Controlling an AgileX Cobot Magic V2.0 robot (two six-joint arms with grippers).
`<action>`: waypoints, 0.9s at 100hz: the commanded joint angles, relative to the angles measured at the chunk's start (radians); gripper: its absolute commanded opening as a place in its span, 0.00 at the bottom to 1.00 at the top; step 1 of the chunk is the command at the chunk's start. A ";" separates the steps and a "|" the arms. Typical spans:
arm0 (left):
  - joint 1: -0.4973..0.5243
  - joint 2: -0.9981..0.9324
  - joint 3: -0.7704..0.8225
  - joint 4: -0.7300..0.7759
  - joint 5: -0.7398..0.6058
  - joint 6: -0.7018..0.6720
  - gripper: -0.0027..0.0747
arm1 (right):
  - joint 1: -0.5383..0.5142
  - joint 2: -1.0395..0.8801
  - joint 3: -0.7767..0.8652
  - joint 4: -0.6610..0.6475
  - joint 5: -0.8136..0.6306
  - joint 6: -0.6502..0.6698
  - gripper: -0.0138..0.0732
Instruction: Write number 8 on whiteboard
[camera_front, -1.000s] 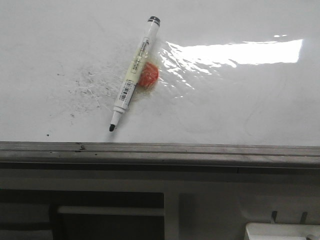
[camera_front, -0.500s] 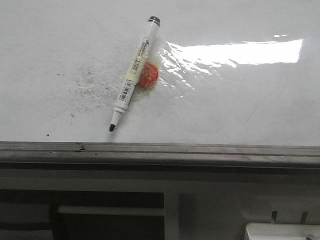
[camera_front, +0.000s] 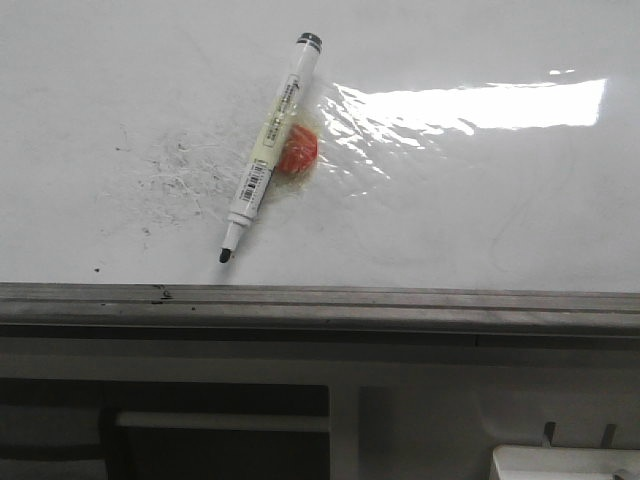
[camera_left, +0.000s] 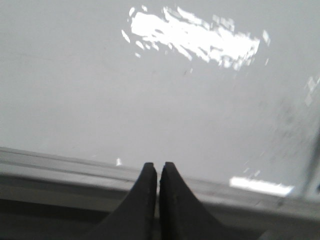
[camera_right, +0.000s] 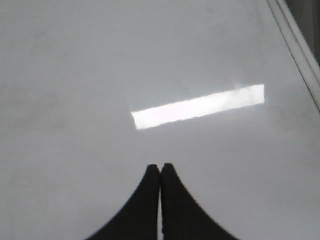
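Grey metal rail (camera_front: 320, 305): runs along the near edge of the whiteboard (camera_front: 480, 210), and serves as landmark for all entries. Just beyond the rail, the marker (camera_front: 263, 160) lies uncapped, its black tip nearest the rail, its barrel slanting away and rightward to a dark end cap. Against the barrel's right side, further from the rail, an orange lump (camera_front: 298, 150) touches the marker (a blob of putty or similar; cannot be identified). Left of the marker, at about the same remove from the rail, grey speckled smudges (camera_front: 175, 175). Furthest from the rail, a bright glare patch (camera_front: 480, 105). No number 8 is visible on the board; the task appears not begun. Left gripper (camera_left: 158, 167): fingers pressed together, empty, hanging over the rail. Right gripper (camera_right: 160, 167): fingers likewise together, empty, over bare board. Step in hand, as judged: fetch the marker. Advice: part the fingers first, approach square across the barrel between the tip and the orange lump, and clamp firmly so that the tip keeps steady for writing.
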 joint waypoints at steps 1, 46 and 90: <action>0.002 -0.026 0.038 -0.298 -0.166 0.000 0.01 | -0.005 -0.022 0.007 0.114 -0.089 0.011 0.09; 0.000 0.060 -0.174 -0.274 0.075 0.038 0.01 | 0.009 -0.005 -0.232 0.106 0.254 0.011 0.09; -0.100 0.555 -0.513 -0.388 0.304 0.607 0.52 | 0.162 0.250 -0.557 0.012 0.693 -0.104 0.63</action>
